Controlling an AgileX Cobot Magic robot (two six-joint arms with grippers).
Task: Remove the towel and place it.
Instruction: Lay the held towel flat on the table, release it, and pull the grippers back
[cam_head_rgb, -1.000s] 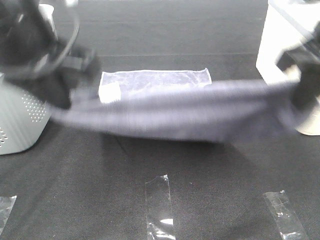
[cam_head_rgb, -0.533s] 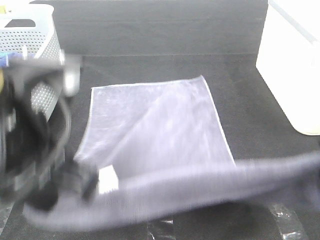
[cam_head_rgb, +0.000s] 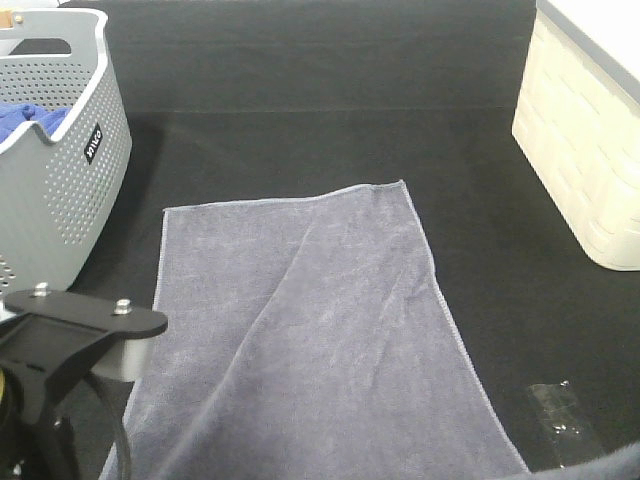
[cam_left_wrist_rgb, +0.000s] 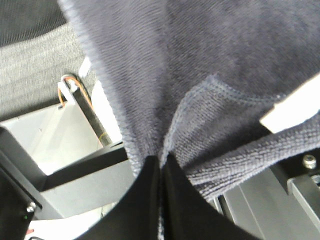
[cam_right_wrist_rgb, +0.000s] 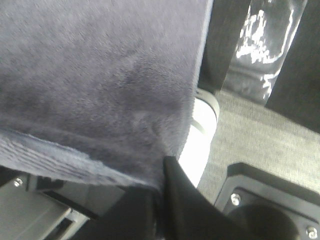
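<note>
From the left, the towel (cam_head_rgb: 300, 330) lies out of the basket (cam_head_rgb: 60, 170), spread almost flat on the table (cam_head_rgb: 330, 130), my left end effector (cam_left_wrist_rgb: 161, 165) and right end effector (cam_right_wrist_rgb: 162, 165) both clamped on its near edge, so I judge placing nearly done, calling next for release and a clean lift away.

A grey perforated basket (cam_head_rgb: 70, 190) stands on the black bench (cam_head_rgb: 320, 90) with a bright blue cloth (cam_head_rgb: 25, 118) inside it. Well apart from the basket, across the bench, sits a cream bin (cam_head_rgb: 580, 160). A strip of clear tape (cam_head_rgb: 558, 410) lies on the bench, also far from the basket.
</note>
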